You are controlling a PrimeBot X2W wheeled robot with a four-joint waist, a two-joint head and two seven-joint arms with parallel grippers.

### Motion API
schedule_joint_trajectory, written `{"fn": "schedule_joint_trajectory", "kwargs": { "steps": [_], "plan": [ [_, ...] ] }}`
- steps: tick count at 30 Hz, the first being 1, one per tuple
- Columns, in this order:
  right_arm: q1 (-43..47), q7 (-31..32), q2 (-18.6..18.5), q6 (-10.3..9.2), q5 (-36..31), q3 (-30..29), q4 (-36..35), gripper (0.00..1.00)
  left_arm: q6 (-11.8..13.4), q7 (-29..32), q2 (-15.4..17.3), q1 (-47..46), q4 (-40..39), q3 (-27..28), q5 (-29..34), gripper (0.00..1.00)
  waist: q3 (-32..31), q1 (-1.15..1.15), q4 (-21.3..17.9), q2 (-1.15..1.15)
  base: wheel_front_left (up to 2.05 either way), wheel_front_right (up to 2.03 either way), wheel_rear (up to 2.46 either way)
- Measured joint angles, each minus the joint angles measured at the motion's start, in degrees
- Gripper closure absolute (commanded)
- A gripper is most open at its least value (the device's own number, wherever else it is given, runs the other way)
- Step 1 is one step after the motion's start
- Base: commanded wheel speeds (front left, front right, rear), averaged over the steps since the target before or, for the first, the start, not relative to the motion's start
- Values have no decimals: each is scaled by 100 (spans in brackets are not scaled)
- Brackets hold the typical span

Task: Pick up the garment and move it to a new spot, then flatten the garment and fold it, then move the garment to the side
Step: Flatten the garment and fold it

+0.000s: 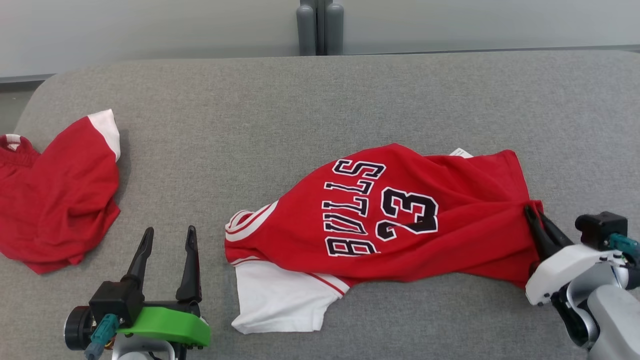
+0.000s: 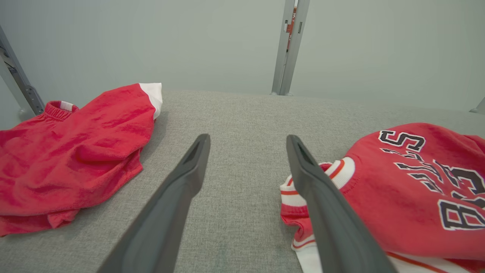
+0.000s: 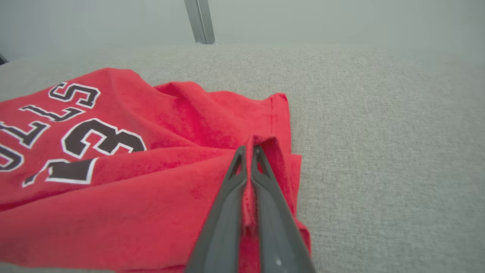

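Note:
The garment (image 1: 400, 220) is a red jersey with black "BULLS 23" lettering and white sleeve trim. It lies crumpled across the middle of the grey padded surface (image 1: 300, 100). My right gripper (image 1: 533, 211) is at its right end, shut on a pinched fold of the red hem. In the right wrist view that fold of the garment (image 3: 132, 182) stands up between the closed fingers of the right gripper (image 3: 249, 148). My left gripper (image 1: 170, 231) rests open near the front edge, just left of the striped collar. The left wrist view has the left gripper (image 2: 248, 140) empty, with the garment (image 2: 398, 197) to its right.
A second red piece of clothing (image 1: 60, 200) with a white cuff lies bunched at the far left, also in the left wrist view (image 2: 75, 151). Grey upright posts (image 1: 320, 27) stand behind the surface's back edge, against a pale wall.

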Motion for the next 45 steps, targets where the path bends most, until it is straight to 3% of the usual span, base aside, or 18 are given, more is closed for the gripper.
{"fn": "schedule_joint_trajectory", "kwargs": {
  "steps": [9,10,11,12,13,14,15,16,23,32,45],
  "plan": [
    [-979,43,387,0,76,-235,708,100,12,0,0,-52,-5,-7,-26,0,73,0,23,0,0,0,0],
    [-1076,59,421,0,58,-223,859,96,12,0,0,-54,-2,-12,-35,0,79,0,27,0,0,0,0],
    [-1178,59,466,0,55,-232,1023,84,14,-1,0,-57,-1,-15,-36,0,85,0,30,0,0,0,0],
    [-1256,45,512,0,78,-244,1139,98,24,0,0,-60,0,-14,-38,0,91,0,30,0,0,0,0],
    [-1356,7,573,0,130,-278,1306,97,25,0,0,-72,4,-18,-44,0,97,0,31,0,0,0,0],
    [-1437,-16,614,0,154,-282,1443,78,25,0,0,-87,7,-25,-44,0,100,0,33,0,0,0,0],
    [-1501,-70,637,0,158,-279,1558,52,25,0,0,-101,10,-34,-44,0,100,0,36,0,0,0,0],
    [-1548,-108,647,0,165,-279,1656,0,25,0,0,-106,12,-42,-44,0,97,0,40,0,0,0,0],
    [-1594,-301,624,0,163,-290,1682,0,29,0,0,-99,13,-15,-45,0,21,0,23,0,0,0,0],
    [-118,-325,532,0,-248,-865,-379,0,35,0,0,53,-26,116,-10,0,-180,0,-125,0,0,0,0],
    [1605,-325,746,0,-870,-1339,-2103,0,22,0,0,138,-75,183,62,0,-357,0,-339,0,0,0,0]
  ]
}}
